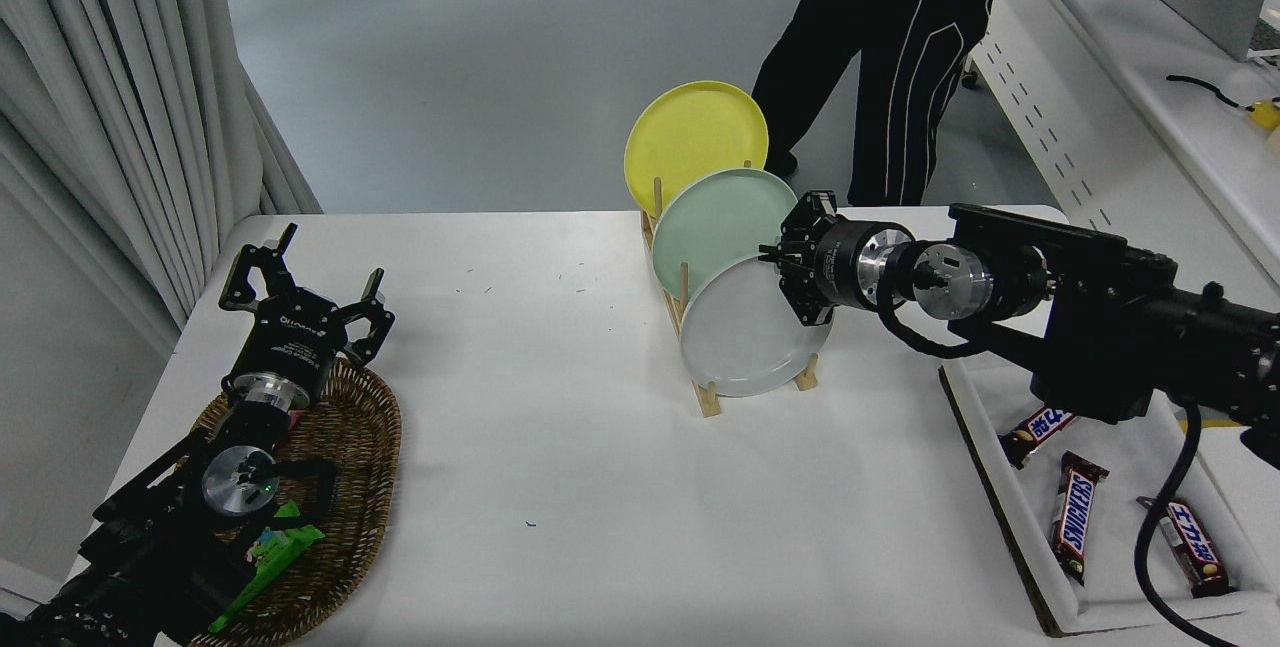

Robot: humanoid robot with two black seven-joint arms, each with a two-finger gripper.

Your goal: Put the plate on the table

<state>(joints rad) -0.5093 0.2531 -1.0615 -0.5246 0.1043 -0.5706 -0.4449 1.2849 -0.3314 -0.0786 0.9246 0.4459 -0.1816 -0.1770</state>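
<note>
Main risk as I judge it: the grey plate [745,342] stands on edge in the front slot of a wooden rack [705,397], leaning close against the mint green plate [715,227] behind it, with a yellow plate [695,142] at the back. A pull that is sideways rather than up and clear could drag the whole light rack across the table [560,447], or tip the green plate forward out of its pegs. A thin bite on a smooth rim could also slip, letting the plate drop back or roll off toward the tray of chocolate bars [1085,517] at the right. Right gripper [795,277] comes in from the right, roughly level, sitting right at the grey plate's upper right rim; its fingers appear to straddle or pinch that rim, but I cannot tell how far they are closed or whether they have real hold. Plate is to the gripper's left and below, bottom edge in the rack. Left gripper [300,292] is parked over a wicker basket [350,487] at lower left, fingers spread, holding nothing. A person's legs [880,67] stand beyond the far edge.
</note>
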